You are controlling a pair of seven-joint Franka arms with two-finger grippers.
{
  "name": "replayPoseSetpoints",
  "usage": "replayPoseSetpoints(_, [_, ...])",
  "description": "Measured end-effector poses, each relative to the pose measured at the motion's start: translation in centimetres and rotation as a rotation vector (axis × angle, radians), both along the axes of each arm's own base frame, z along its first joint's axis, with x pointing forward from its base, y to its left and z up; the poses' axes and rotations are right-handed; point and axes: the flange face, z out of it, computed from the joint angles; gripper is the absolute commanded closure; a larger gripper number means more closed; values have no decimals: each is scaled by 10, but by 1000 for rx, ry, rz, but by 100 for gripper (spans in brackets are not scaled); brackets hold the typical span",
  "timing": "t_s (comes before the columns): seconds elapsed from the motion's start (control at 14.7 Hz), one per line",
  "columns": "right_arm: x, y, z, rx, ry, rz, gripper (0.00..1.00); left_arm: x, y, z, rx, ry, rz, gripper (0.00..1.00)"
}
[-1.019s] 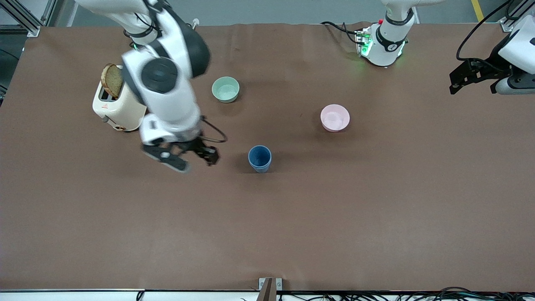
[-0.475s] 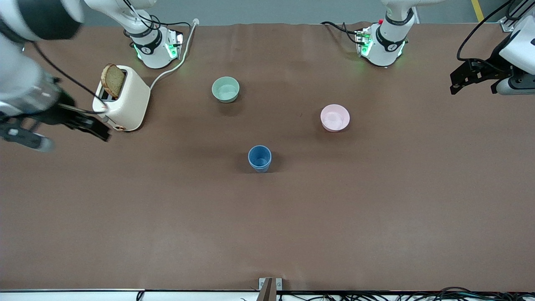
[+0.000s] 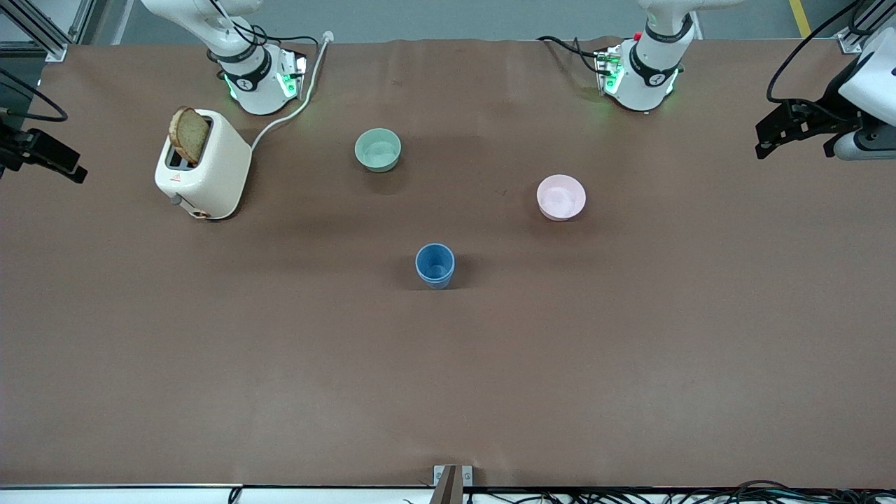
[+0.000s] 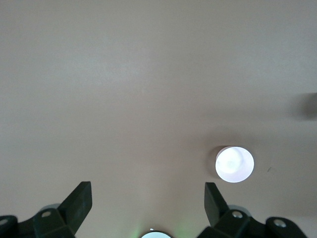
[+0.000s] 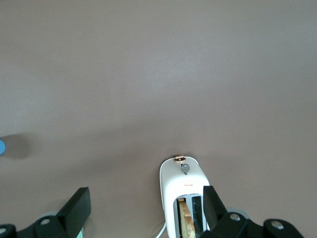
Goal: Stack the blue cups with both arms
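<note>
Blue cups: upright on the worktop near its middle, one tumbler seated inside the other as far as the front view lets me judge; only a single rim shows, so I cannot be sure both are there.
Left hand: up in the air over the worktop's edge at the left arm's end, at about 3 o'clock from the cups, fingers spread wide and grasping nothing.
Right hand: over the worktop's edge at the right arm's end, at about 9 o'clock from the cups, released, with nothing between its fingers.
Risk, loose nesting: if the inner cup sits crooked, a nudge could tip the pair; nothing stands beside them to catch it.
Risk, arm sweep: a hand coming back low across the middle could knock the cups, the pink bowl at about 2 o'clock from them, or the green bowl at about 11 o'clock.
Risk, toaster: with its slice of bread sticking up, it stands close to the right hand's path.
Surface: plain brown matte covering, smooth, faintly creased.
Room: grey floor past the arm bases; cables along the edge nearest the front camera.
</note>
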Motion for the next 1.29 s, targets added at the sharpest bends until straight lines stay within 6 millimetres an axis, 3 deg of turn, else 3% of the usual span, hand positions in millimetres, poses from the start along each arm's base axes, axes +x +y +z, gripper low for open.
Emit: replayPoseSetpoints(1.29, [-1,-4,-5,5,20,16,0,1,4,3,-2,-7,6,0])
